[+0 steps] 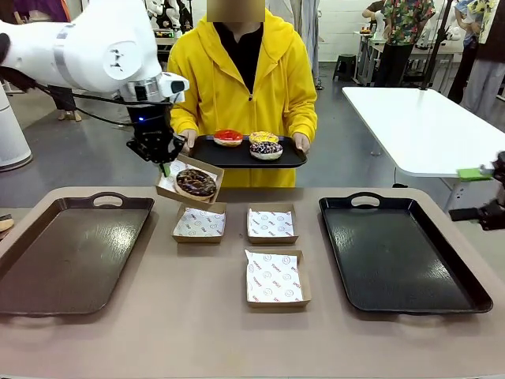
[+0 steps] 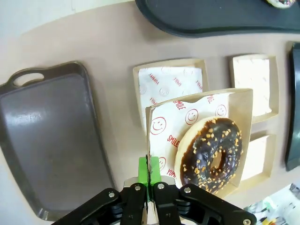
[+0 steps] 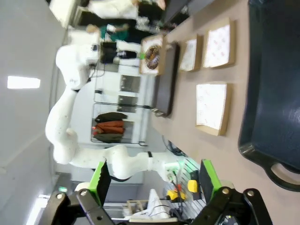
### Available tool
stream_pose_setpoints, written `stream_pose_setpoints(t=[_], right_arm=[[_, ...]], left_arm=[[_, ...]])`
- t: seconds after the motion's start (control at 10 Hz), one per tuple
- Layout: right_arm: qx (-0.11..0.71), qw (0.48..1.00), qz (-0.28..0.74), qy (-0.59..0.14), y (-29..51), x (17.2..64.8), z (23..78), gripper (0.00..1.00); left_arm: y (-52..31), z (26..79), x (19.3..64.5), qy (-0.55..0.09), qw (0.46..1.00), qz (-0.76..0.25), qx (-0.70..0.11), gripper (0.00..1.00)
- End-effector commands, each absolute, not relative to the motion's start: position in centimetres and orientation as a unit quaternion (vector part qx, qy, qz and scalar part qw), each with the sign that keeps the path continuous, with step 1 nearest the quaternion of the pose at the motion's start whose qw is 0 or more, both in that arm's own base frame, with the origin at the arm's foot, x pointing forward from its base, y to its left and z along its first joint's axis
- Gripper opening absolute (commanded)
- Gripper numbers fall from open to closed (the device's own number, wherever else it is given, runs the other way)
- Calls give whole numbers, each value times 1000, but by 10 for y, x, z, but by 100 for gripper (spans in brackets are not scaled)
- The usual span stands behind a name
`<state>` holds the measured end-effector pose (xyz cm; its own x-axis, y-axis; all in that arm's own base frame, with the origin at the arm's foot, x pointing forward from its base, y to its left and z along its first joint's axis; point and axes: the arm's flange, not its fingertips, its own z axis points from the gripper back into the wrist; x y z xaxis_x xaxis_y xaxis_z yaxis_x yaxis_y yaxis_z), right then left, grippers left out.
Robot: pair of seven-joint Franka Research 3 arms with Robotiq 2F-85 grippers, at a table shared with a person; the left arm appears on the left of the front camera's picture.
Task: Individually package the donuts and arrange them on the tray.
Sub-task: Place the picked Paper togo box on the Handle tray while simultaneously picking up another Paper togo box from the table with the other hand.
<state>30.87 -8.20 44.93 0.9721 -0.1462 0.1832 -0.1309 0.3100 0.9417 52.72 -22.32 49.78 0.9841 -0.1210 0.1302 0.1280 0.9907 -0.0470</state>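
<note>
Cardboard is what the left end effector (image 1: pixel 164 164) is pinching: its green pads are clamping flat on one edge of a shallow paper-lined box (image 1: pixel 211 172). The box is hanging tilted in the air above the far part of the counter (image 1: pixel 197 332), just in front of the person. The chocolate donut (image 1: pixel 196 183), flecked with pale bits, is lying inside that box on the printed paper. So one of the four is looking packaged, though it is not yet sitting on either counter tray.

The red donut (image 1: pixel 228 137), the yellow donut (image 1: pixel 263 138) and the purple-brown sprinkled donut (image 1: pixel 266 149) are resting unboxed on the black serving tray (image 1: pixel 237 158), which the person is holding by both ends at the far side. Three spare boxes (image 1: pixel 199 223) (image 1: pixel 271 224) (image 1: pixel 274 278) are sitting on the counter between the brown tray (image 1: pixel 47 268) on the robot's left and the black tray (image 1: pixel 394 260) on its right. Nothing is lying on either of those two.

The right end effector (image 3: pixel 154 168) is moving off at the right edge with its jaws spread wide, gripping nothing.

By my reckoning the job is standing at about a quarter of the packaging and none of the arranging. The lifted box is needing a place on a tray, and three more donuts are needing boxes.
</note>
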Motion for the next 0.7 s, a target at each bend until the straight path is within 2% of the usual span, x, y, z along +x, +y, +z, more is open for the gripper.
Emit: stream_pose_setpoints(t=[0.0, 0.3, 0.6], right_arm=[[502, 863, 9, -58, -32, 332, 487, 100], [407, 913, 7, -28, 45, 368, 507, 100], [336, 942, 13, -7, 112, 388, 489, 100]], left_arm=[[-175, 509, 489, -67, 994, -81, -32, 1], [-114, 498, 462, -47, 997, -54, -38, 1], [-60, 474, 444, -18, 999, 3, -39, 1]])
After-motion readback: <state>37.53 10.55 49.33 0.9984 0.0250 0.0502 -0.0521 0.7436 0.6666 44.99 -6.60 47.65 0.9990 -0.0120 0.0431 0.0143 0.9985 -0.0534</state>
